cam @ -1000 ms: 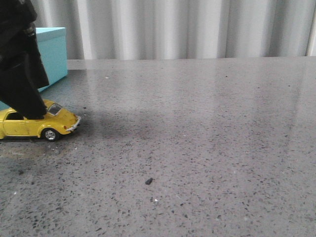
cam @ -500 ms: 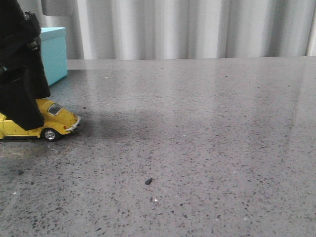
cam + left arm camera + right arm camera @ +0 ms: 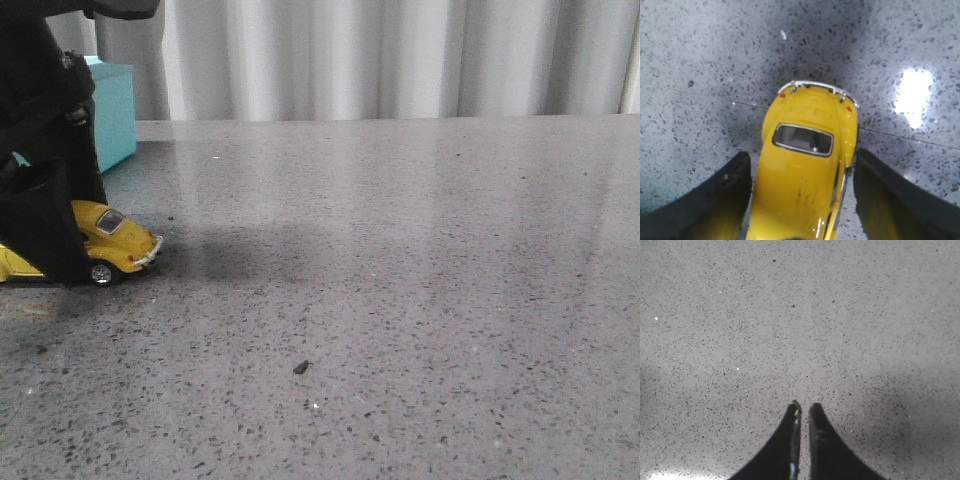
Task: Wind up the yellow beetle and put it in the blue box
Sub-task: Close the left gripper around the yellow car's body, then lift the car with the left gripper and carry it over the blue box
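The yellow beetle stands on its wheels on the grey speckled table at the far left, its end with the chrome bumper pointing right. My left gripper is down over it and hides most of its body. In the left wrist view the car lies between the two black fingers, with a small gap on each side. The left gripper is open. The blue box stands behind the arm at the back left, mostly hidden. My right gripper is shut and empty above bare table.
A small dark crumb lies on the table near the front middle. A grey pleated curtain hangs behind the table's far edge.
My left gripper has come down over the beetle, its fingers now reaching to table level beside the car. The car has not moved.
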